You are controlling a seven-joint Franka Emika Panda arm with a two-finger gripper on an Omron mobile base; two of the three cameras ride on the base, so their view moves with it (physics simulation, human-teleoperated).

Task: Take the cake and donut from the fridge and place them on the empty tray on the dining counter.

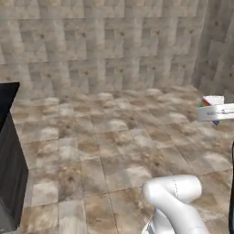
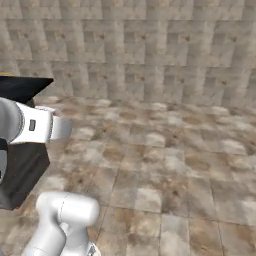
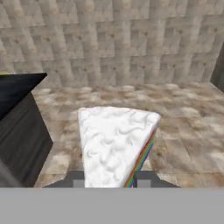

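Though its fingers are mostly hidden, gripper apparently clamped on the cake, over bare tiled floor.

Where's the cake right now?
The cake sits clamped in the tool, carried above the tiled floor; in the hand view a black-topped counter stands to its left.

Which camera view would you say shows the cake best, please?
The hand view: the cake sits large and central, white icing on top and rainbow layers along its side, between the gripper fingers. The left base view catches a small part at its right edge; the right base view adds nothing.
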